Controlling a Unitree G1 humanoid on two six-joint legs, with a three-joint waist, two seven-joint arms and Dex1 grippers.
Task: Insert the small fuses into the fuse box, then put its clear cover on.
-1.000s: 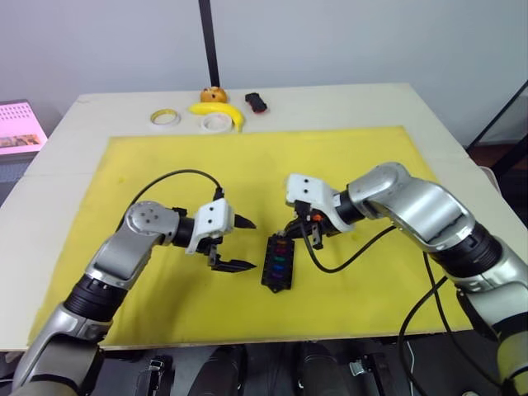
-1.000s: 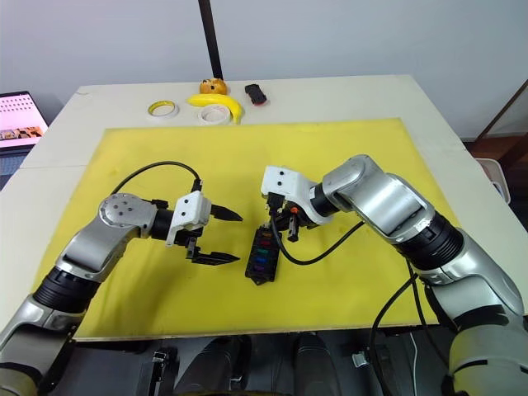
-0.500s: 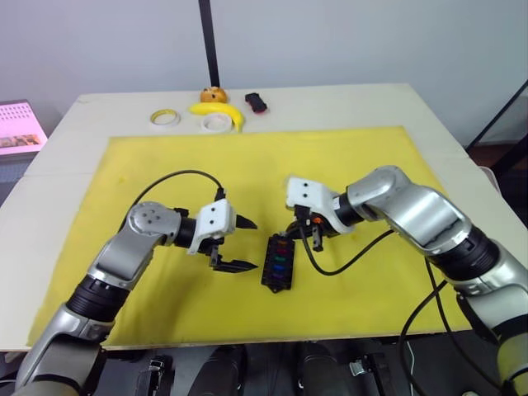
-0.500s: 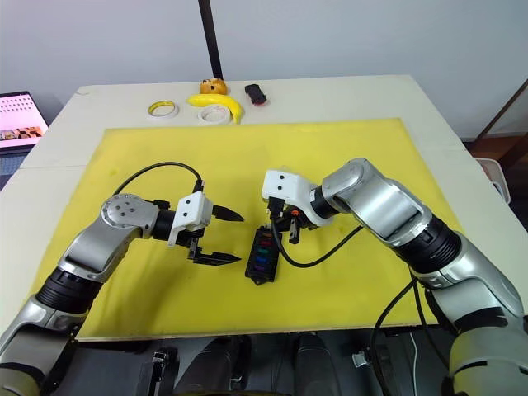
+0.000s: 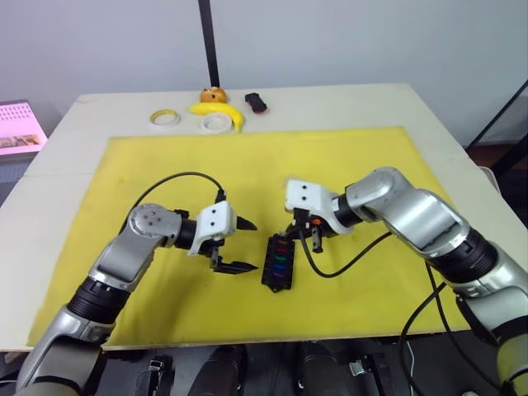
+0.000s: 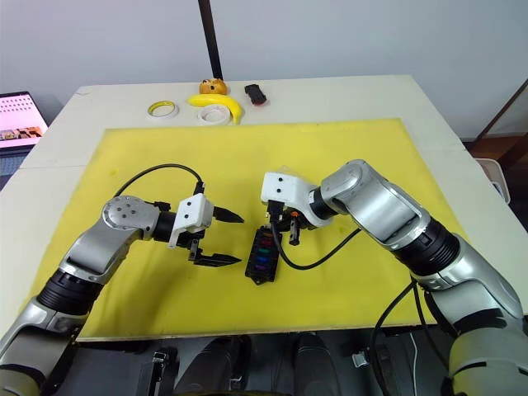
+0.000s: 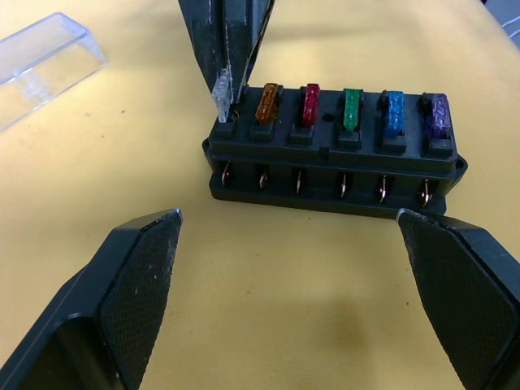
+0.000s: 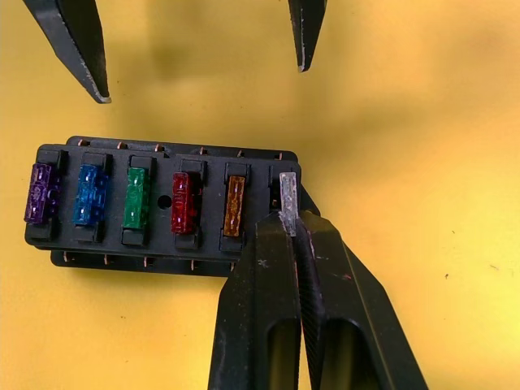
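Left gripper (image 5: pixel 237 245): fingers spread wide, empty, just left of fuse box.
Fuse box (image 5: pixel 278 263): on yellow mat (image 5: pixel 165 165); purple, blue, green, red, amber fuses seated.
Right gripper (image 8: pixel 289 218): pinched on grey fuse (image 8: pixel 288 195) at box's end slot.
Clear cover (image 7: pixel 36 65): on mat, beyond box.

Just beyond the right gripper (image 8: pixel 289 223), whose smooth, faintly scuffed black plastic fingers (image 8: pixel 264 276) are pinching a translucent grey fuse (image 8: pixel 288 201), the fuse box (image 8: pixel 162 207) is showing matt black moulded plastic with small coppery metal contacts glinting along its side. The seated fuses (image 7: pixel 349 108) next to the pinched one are glowing as glossy translucent plastic. The left gripper's pads (image 7: pixel 138 288) are showing a finely knurled black face, the yellow mat (image 7: pixel 268 268) under them is looking matt and slightly grainy, and the clear cover (image 7: pixel 45 61) off to the side of the right gripper is shining as glossy transparent plastic.
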